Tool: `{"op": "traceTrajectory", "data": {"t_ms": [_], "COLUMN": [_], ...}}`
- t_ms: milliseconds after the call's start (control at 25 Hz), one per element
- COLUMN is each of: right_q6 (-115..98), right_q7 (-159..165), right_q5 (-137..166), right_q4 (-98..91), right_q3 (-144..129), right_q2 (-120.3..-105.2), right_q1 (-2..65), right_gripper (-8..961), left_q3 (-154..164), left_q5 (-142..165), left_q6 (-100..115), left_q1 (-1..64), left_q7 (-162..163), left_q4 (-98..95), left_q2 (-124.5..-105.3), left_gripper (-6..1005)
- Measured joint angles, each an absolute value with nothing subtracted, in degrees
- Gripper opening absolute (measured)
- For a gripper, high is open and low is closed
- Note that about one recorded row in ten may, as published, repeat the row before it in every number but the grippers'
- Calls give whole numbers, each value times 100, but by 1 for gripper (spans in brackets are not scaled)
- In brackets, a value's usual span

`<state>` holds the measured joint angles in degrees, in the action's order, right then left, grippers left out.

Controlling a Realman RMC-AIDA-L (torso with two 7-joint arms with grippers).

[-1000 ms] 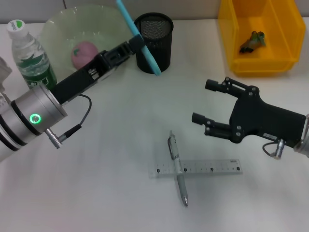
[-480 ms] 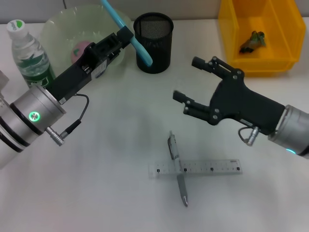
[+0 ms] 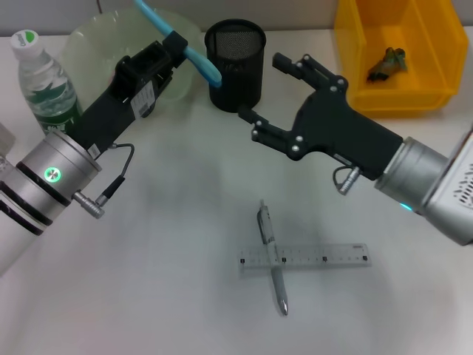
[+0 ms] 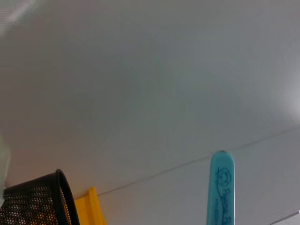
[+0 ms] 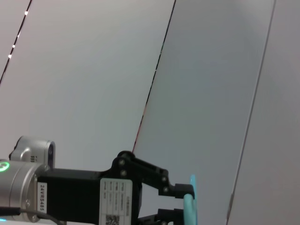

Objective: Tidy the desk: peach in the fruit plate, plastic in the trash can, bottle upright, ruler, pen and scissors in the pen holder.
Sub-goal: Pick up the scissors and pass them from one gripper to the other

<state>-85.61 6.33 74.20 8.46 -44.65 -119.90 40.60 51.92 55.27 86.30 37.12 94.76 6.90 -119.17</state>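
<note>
My left gripper (image 3: 179, 46) is shut on the slim light-blue scissors (image 3: 199, 63), holding them slanted with their lower end just left of the black mesh pen holder (image 3: 235, 63). My right gripper (image 3: 260, 87) is open right beside the holder, on its right side. The pen (image 3: 272, 255) lies across the clear ruler (image 3: 304, 257) on the table in front. The bottle (image 3: 46, 81) stands upright at far left. My left arm hides the peach in the green fruit plate (image 3: 89, 37). The right wrist view shows the left gripper (image 5: 180, 202) on the scissors (image 5: 190, 204).
A yellow bin (image 3: 436, 70) at back right holds a crumpled piece of plastic (image 3: 388, 61). The left wrist view catches the scissors' tip (image 4: 221, 187), the pen holder's rim (image 4: 37, 199) and a corner of the yellow bin (image 4: 89, 206).
The left gripper has carried the scissors back and to the left, away from the holder's front. The right arm has swung left and back, up beside the pen holder.
</note>
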Motion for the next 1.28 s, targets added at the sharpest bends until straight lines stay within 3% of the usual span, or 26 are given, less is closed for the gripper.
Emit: {"op": "traceTrajectory", "data": {"t_ms": [640,1280], "right_q6": [-8109,-7674], "right_q7": [348,266], "right_q5": [7476,8957], "right_q4": [1211,1269], "right_q3": [-3925,-2481], "right_q2": [-11996,-11996], "right_q1": [4708,4733], "right_gripper": [719,705], "left_q3": [4608,3019], "left_q5": [5634,7140], "left_q6": [8591,8267], "left_q1": [3987,3865], "left_q7": [9632,9621], "left_q4": [1195,1265], "left_q2": [-11927,-11926], "left_gripper": [323,335]}}
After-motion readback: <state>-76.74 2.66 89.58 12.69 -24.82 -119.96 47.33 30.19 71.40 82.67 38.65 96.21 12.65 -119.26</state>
